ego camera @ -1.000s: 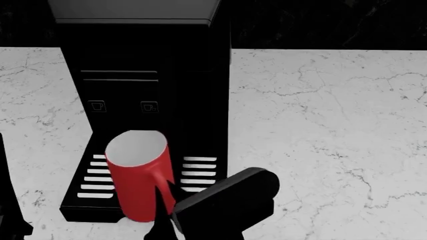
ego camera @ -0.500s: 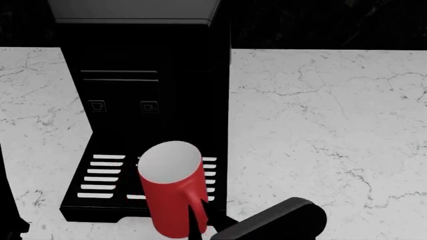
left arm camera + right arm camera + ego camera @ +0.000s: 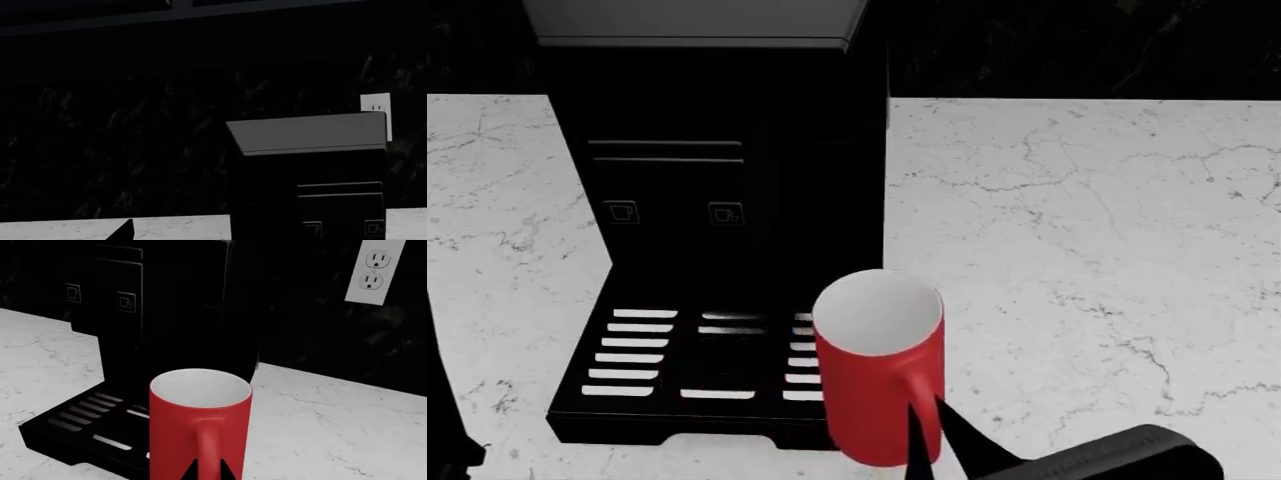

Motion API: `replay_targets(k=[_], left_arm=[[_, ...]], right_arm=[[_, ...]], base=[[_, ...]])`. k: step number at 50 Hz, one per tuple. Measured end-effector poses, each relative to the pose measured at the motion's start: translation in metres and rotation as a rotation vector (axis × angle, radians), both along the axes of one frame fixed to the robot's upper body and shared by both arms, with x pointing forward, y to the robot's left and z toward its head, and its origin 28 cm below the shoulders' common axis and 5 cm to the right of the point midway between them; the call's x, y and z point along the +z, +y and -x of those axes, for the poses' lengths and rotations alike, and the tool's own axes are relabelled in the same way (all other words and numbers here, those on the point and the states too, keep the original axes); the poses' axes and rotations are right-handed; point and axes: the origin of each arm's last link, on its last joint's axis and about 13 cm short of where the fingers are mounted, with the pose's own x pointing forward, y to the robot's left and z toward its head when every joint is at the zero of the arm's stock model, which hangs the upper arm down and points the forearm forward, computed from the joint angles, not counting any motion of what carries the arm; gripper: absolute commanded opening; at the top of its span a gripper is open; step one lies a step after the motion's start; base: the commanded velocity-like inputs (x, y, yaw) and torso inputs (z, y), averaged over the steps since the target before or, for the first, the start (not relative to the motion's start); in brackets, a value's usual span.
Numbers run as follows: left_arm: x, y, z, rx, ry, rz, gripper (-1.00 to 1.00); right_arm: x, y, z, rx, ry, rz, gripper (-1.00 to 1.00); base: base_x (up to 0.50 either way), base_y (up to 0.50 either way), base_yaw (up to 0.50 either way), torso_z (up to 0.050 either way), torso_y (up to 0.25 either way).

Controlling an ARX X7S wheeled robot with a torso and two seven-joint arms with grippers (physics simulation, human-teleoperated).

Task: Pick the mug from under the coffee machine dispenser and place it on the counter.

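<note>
- The counter (image 3: pixel 1094 230) I'm working over is white marble-look stone with thin grey veins, backed by a dark wall carrying a white outlet (image 3: pixel 374 271).
- Closest to me in the head view, my right gripper (image 3: pixel 928 440) comes in from the bottom edge, its dark fingertips (image 3: pixel 210 470) pressed together on the mug's handle (image 3: pixel 208 447).
- The mug (image 3: pixel 881 380) is glossy red with a white inside, upright, its handle turned toward me.
- In the head view the mug overlaps the right front corner of the drip tray (image 3: pixel 641 350); I can't tell whether its base is touching anything or held clear.
- Behind it stands the coffee machine dispenser (image 3: pixel 734 170), black and boxy with a grey top and two small cup-icon buttons (image 3: pixel 622 212) on its face.
- My left gripper (image 3: pixel 123 231) shows only as a dark tip at the edge of the left wrist view, so I cannot tell how its jaws stand; that camera faces the machine's top from well off to the side.
</note>
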Motion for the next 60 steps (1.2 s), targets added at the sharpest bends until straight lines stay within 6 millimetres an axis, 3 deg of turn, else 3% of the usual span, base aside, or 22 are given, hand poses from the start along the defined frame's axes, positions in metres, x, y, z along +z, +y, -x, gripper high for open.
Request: replay_targets(k=[35,60], left_arm=[[-0.003,-0.001,0.000,0.002,0.007,-0.001,1.00],[-0.003,-0.001,0.000,0.003,0.006,-0.001,1.00]], right_arm=[[-0.005,-0.029,-0.017,-0.281,-0.046,-0.027,-1.00],[-0.029,-0.040,-0.044,-0.404,-0.017,0.003,-1.00]], base=[[0.00,0.00,0.00,0.000,0.000],[0.00,0.00,0.00,0.000,0.000]])
